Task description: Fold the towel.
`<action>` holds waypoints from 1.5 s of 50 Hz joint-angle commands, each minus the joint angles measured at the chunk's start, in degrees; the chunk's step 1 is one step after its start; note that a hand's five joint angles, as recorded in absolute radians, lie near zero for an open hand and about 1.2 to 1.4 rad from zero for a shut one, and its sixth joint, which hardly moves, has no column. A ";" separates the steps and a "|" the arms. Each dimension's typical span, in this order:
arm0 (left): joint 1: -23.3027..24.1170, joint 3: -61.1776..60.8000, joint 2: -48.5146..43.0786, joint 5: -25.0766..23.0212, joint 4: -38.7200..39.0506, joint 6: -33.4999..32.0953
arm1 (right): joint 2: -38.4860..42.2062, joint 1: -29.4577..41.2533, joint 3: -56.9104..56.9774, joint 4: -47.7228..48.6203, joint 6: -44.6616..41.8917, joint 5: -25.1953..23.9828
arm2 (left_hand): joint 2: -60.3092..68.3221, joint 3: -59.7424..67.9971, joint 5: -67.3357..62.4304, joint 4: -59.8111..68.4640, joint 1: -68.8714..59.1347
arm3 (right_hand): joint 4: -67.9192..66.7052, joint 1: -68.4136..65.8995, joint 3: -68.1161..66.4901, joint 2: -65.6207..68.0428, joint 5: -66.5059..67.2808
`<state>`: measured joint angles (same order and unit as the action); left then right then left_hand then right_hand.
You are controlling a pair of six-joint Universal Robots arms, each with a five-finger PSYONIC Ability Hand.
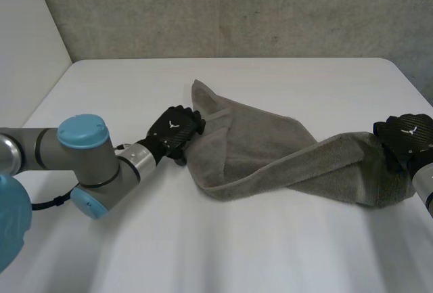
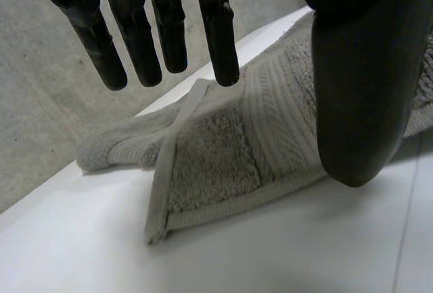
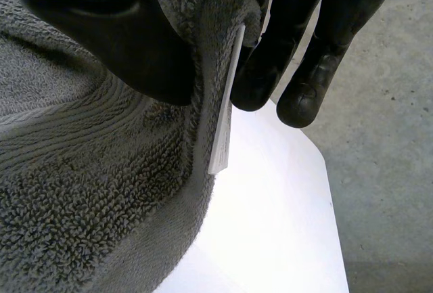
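Towel: lying twisted, mid-right on the surface.
Left hand: we're hovering released over its left corner, wants grabbing.
Right hand: we're pinching the right edge, pulling taut should help.

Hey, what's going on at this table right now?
The robot is handling a grey towel that lies rumpled on the white table. The right hand pinches one end, beside the white label, between thumb and fingers. The left hand is at the other end, fingers straight, gripping nothing. No neat fold yet.
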<state>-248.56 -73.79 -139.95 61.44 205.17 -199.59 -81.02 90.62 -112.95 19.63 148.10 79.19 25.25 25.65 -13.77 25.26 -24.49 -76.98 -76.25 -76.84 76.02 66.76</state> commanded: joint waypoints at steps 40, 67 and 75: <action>-6.49 -1.53 20.66 7.65 -10.92 1.04 | -10.91 2.55 16.27 -18.49 1.49 0.44 | 54.75 54.35 -56.23 54.74 -55.51 | -3.02 -3.75 -3.16 3.98 3.24; -17.57 -1.82 37.85 0.97 -20.25 18.53 | -0.05 9.56 52.37 -40.56 6.50 -3.43 | 54.75 54.35 -56.23 54.74 -55.51 | -3.02 -3.75 -3.16 3.98 3.24; -16.96 15.16 23.15 2.64 -20.42 18.88 | 16.65 15.81 65.90 -34.69 2.28 1.92 | 54.75 54.35 -56.23 54.74 -55.51 | -3.02 -3.75 -3.16 3.98 3.24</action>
<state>-266.09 -70.11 -107.26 62.77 184.86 -180.87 -76.56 102.31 -57.08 -20.03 153.57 77.24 76.76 77.46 -65.96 78.12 -73.58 -77.17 -76.41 -77.03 76.58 66.77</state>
